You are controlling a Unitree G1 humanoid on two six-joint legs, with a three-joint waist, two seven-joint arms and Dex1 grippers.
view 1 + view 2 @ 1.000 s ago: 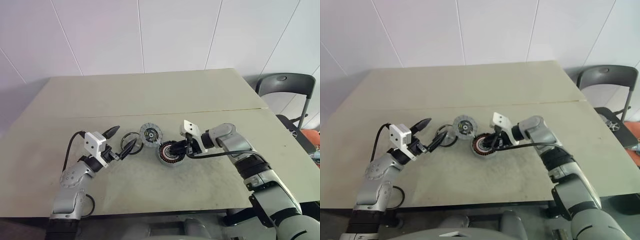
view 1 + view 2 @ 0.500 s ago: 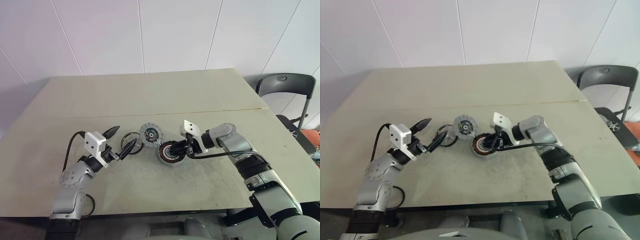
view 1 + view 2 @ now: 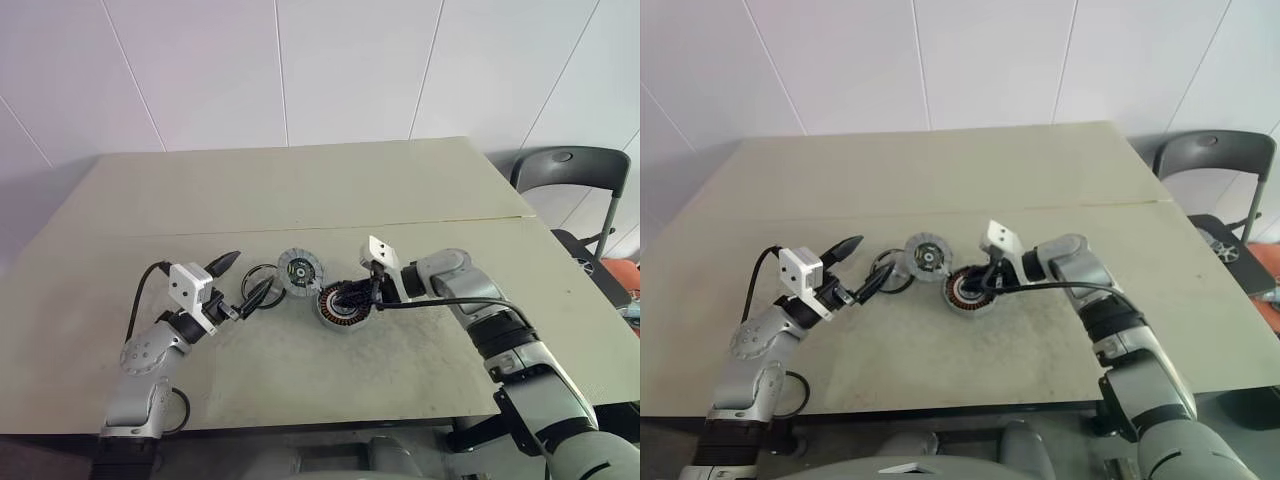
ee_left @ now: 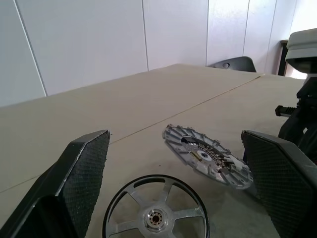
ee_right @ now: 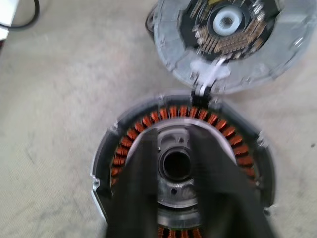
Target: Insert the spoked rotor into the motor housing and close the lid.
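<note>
The motor housing (image 3: pixel 338 306), a round drum with copper windings (image 5: pixel 143 121), sits at the table's middle. Over its grey centre hub hangs my right gripper (image 3: pixel 354 297), its two black fingers (image 5: pixel 133 193) drawn close together; I cannot tell whether they touch the hub. The lid (image 3: pixel 300 269) rests tilted just behind the housing, inner side up, joined to its rim by a small pale link (image 5: pixel 208 74). To the left of the lid, the spoked rotor (image 3: pixel 262 277) lies flat on the table. My left gripper (image 3: pixel 243 278) is open, its fingers (image 4: pixel 79 173) spread wide just in front of the rotor (image 4: pixel 156 218).
The beige table (image 3: pixel 300 190) has a seam running across it behind the parts. A dark chair (image 3: pixel 570 170) stands off the table's right side. A black cable (image 3: pixel 140 290) loops from my left wrist.
My right gripper's fingers have moved slightly over the housing. The left arm, rotor and lid have not moved.
</note>
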